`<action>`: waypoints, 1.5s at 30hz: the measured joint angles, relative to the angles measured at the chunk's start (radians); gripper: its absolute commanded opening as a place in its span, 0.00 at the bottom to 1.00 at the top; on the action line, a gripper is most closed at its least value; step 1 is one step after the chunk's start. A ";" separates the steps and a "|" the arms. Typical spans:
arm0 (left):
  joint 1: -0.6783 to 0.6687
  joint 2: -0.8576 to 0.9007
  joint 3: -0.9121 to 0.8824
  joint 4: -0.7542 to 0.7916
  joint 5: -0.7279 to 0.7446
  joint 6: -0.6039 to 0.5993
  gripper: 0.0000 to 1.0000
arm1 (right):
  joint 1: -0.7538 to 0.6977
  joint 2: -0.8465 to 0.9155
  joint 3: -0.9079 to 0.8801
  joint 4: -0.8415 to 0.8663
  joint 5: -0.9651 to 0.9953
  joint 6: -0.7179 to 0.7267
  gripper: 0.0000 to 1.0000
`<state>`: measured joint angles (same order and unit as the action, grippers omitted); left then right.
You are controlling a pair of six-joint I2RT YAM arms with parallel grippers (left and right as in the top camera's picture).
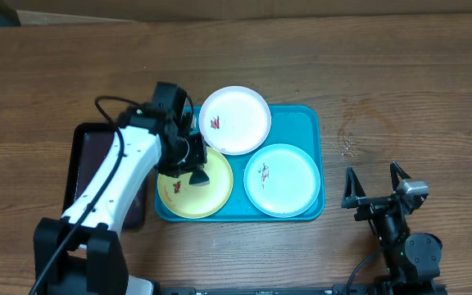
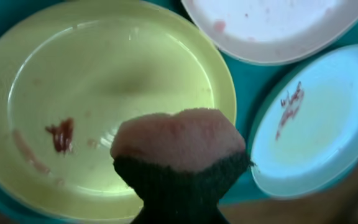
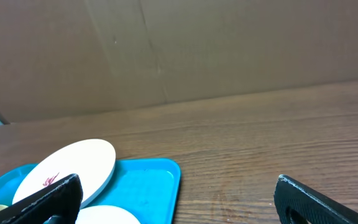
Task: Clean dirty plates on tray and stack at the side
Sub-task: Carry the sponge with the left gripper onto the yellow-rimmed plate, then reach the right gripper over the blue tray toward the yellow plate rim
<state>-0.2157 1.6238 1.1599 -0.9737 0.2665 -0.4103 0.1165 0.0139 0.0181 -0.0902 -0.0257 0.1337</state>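
Yellow plate (image 1: 174,197) on tray (image 1: 306,123), smear uncleaned. Left gripper (image 1: 193,170) clamps sponge (image 2: 178,140) over it; right gripper (image 1: 373,174) wide open, off-tray. We worry: unbraced plate skids under scrub, bumps white plate (image 1: 234,120).

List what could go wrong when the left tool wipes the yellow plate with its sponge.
1. The yellow plate lies loose on the tray and the right tool stands open off to the side, so the sponge in the left tool may shove it into the blue plate.
2. The white plate rests tilted over the tray's rim; a knock could slide it off.
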 measured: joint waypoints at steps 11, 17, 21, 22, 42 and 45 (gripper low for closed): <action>0.000 0.000 -0.118 0.101 0.000 -0.026 0.04 | 0.000 0.000 0.000 0.000 0.000 0.000 1.00; 0.000 0.000 -0.119 0.104 -0.011 -0.029 0.04 | 0.000 0.000 0.000 0.002 0.001 -0.001 1.00; 0.000 0.000 -0.119 0.107 -0.012 -0.029 0.04 | 0.000 0.001 0.000 0.164 0.010 0.015 1.00; 0.000 0.000 -0.120 0.107 -0.012 -0.029 0.04 | 0.000 0.000 0.000 0.207 -0.005 0.035 1.00; 0.000 0.000 -0.120 0.084 -0.012 -0.029 0.04 | -0.001 0.079 0.235 0.299 -0.472 0.232 1.00; 0.000 0.000 -0.120 0.083 -0.012 -0.029 0.04 | -0.004 0.196 0.456 0.092 -0.475 0.167 1.00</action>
<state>-0.2153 1.6238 1.0401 -0.8906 0.2546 -0.4393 0.1127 0.2096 0.4744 0.0021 -0.5011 0.3004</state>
